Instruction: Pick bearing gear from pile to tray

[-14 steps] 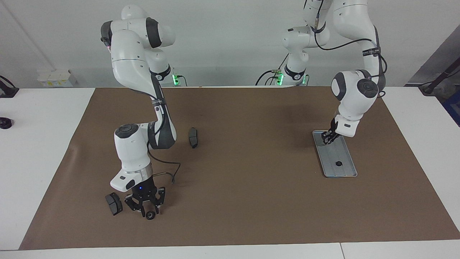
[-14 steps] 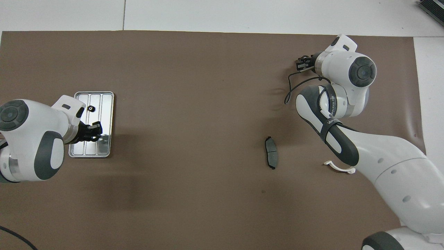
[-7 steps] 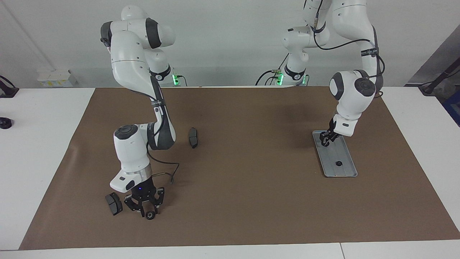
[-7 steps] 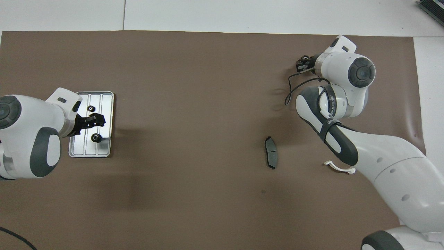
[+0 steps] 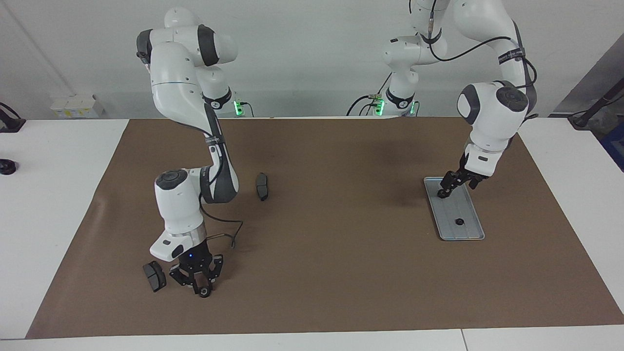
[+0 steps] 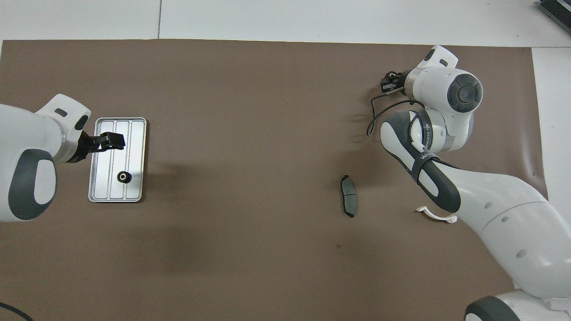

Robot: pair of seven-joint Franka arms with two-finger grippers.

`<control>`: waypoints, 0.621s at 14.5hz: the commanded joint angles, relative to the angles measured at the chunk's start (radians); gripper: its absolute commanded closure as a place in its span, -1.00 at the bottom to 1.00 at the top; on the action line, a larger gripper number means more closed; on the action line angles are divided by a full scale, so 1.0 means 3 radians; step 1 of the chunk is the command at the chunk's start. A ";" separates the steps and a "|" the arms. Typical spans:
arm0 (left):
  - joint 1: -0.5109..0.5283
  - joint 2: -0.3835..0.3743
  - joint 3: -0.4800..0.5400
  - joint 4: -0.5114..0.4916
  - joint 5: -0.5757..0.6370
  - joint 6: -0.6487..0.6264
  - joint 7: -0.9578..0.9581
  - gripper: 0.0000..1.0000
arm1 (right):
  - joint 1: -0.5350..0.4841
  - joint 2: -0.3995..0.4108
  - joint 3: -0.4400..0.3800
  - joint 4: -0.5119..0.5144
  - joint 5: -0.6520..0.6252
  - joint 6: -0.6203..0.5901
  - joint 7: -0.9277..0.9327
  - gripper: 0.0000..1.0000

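Observation:
The silver-grey tray [image 5: 468, 230] lies on the brown mat toward the left arm's end and also shows in the overhead view [image 6: 135, 133]. Two small black bearing gears lie on it: one [image 6: 123, 177] at the end nearer the robots, one [image 5: 458, 222] farther out, covered by the gripper in the overhead view. My left gripper [image 5: 452, 187] hangs open and empty above the tray [image 6: 113, 140]. My right gripper [image 5: 199, 286] is open and down on the mat around another bearing gear [image 5: 205, 292].
A dark brake pad [image 5: 154, 276] lies on the mat beside the right gripper. A second brake pad [image 5: 262, 186] lies nearer the robots, seen in the overhead view [image 6: 349, 202] too. The right arm's black cable [image 5: 229, 234] loops above the mat.
My left gripper let a gear go onto the tray's nearer end, then rose and drew back. My right gripper sank slightly onto the gear on the mat.

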 commanded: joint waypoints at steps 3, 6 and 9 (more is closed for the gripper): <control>0.0006 -0.0119 -0.0004 0.0453 -0.0028 -0.0602 0.0249 -1.00 | -0.0025 0.0019 0.0026 -0.0008 0.0021 0.0096 -0.0122 0.35; -0.0005 -0.0211 -0.0015 0.0474 -0.0018 -0.0623 0.0290 -1.00 | -0.0009 0.0014 0.0026 -0.0003 0.0021 0.0106 -0.0122 0.40; -0.0107 -0.0222 -0.0020 0.0499 -0.0008 -0.0643 0.0290 -1.00 | 0.0052 0.0019 0.0026 0.0013 0.0026 0.0203 -0.0096 0.47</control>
